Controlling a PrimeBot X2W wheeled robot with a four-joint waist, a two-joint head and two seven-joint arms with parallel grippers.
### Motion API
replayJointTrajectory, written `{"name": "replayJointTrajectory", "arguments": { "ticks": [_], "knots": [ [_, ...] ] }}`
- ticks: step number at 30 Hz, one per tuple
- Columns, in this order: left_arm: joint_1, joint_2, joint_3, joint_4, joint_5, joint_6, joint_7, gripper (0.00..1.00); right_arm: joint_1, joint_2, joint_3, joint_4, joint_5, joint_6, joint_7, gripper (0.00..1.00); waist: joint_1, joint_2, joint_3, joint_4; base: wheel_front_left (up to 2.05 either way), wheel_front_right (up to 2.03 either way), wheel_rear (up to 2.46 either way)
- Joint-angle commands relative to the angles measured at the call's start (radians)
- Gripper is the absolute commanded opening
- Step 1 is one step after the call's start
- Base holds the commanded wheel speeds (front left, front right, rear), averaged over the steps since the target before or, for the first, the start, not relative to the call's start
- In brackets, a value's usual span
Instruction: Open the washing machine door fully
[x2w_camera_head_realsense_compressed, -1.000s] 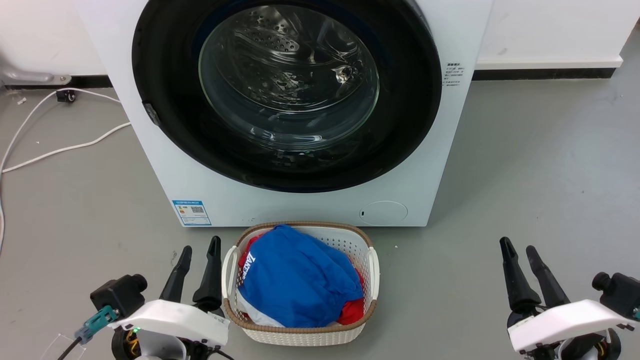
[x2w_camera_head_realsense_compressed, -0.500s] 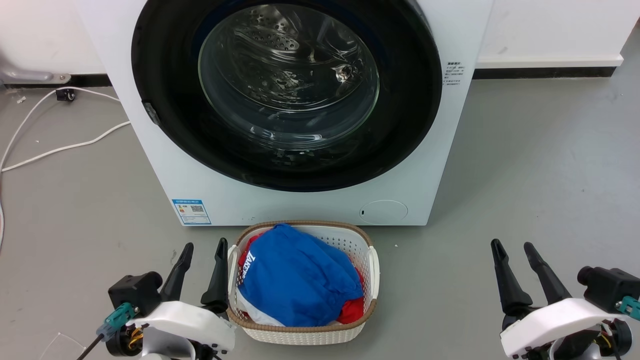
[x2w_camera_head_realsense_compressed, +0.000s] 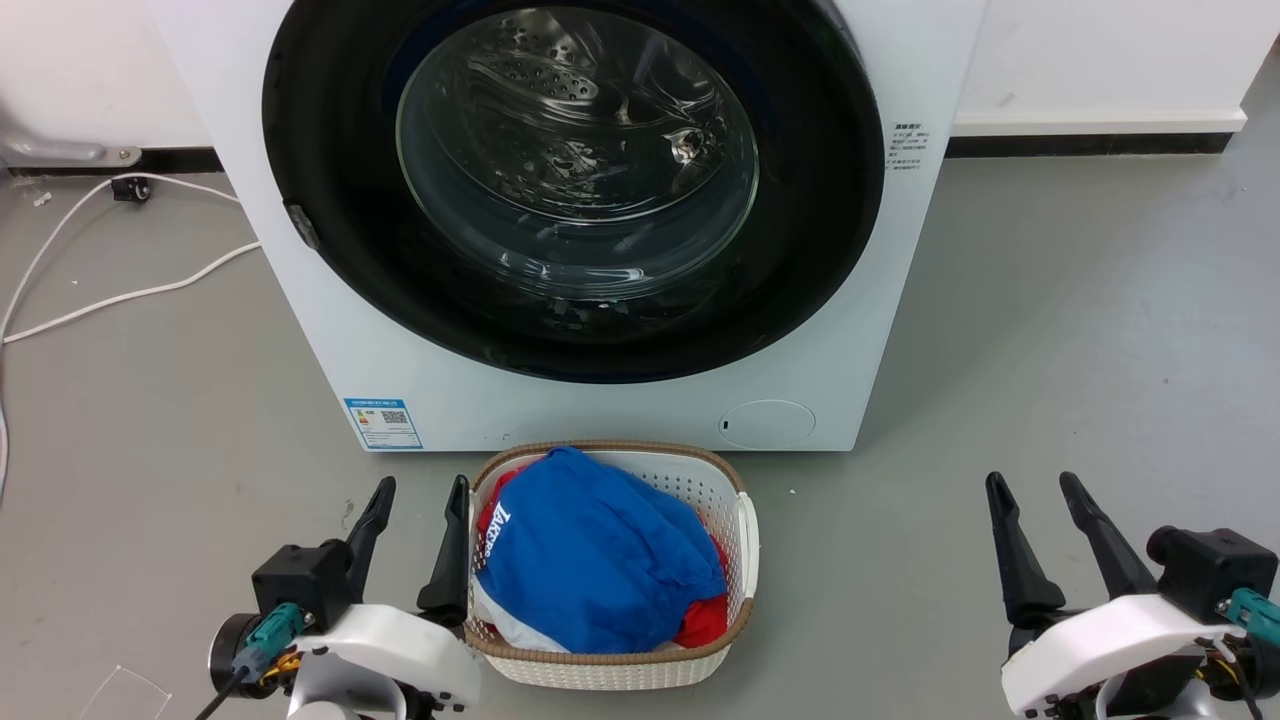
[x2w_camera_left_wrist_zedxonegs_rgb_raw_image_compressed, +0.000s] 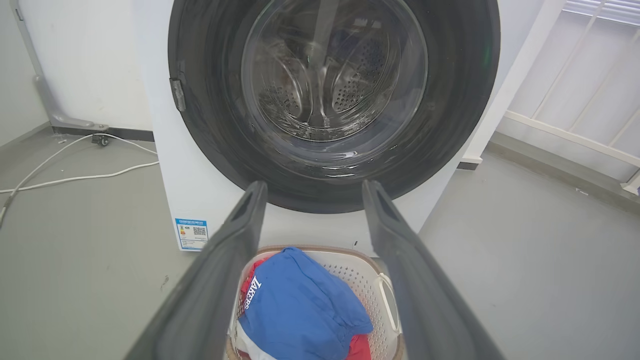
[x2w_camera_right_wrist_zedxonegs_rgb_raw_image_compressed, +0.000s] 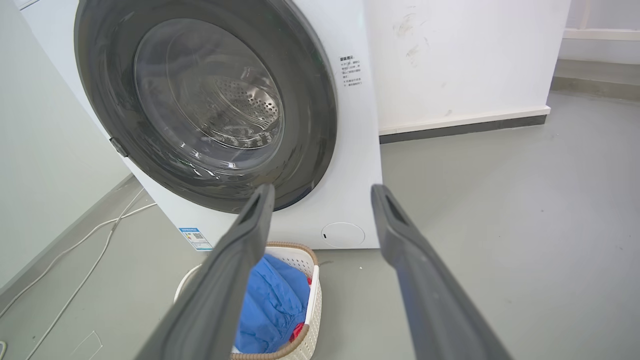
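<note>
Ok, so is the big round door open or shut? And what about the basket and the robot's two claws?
washing machine door: shut, flat against the front.
washing machine: drum looks empty through the glass.
laundry basket: full, heaped with clothes.
left gripper: open, holding nothing.
right gripper: open, holding nothing.

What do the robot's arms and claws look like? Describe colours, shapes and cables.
The left claw and right claw each have two long, tapering dark grey fingers. Behind each sits a glossy white shell, with a black boxy module on its outer side carrying a teal plug; a dark cable leaves the left plug.
</note>
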Motion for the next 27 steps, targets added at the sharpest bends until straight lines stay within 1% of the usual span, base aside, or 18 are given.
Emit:
{"name": "replayJointTrajectory", "arguments": {
  "ticks": [1, 15, 27],
  "knots": [
    [-0.018, 0.004, -0.004, -0.001, 0.027, 0.003, -0.012, 1.0, 0.005, 0.002, 0.0, -0.015, -0.028, 0.002, -0.005, 1.0, 0.0, 0.0, 0.0, 0.0, 0.0, 0.0, 0.0],
    [-0.019, -0.001, -0.014, 0.008, 0.123, 0.009, -0.044, 1.0, 0.017, 0.009, 0.004, -0.035, -0.128, 0.002, -0.019, 1.0, 0.0, 0.0, -0.004, 0.001, 0.0, 0.0, 0.0],
    [-0.018, -0.014, 0.002, 0.018, 0.177, -0.003, -0.066, 1.0, 0.016, 0.011, -0.005, -0.036, -0.154, 0.002, -0.041, 1.0, 0.0, 0.0, -0.006, 0.002, 0.0, 0.0, 0.0]
  ]
}}
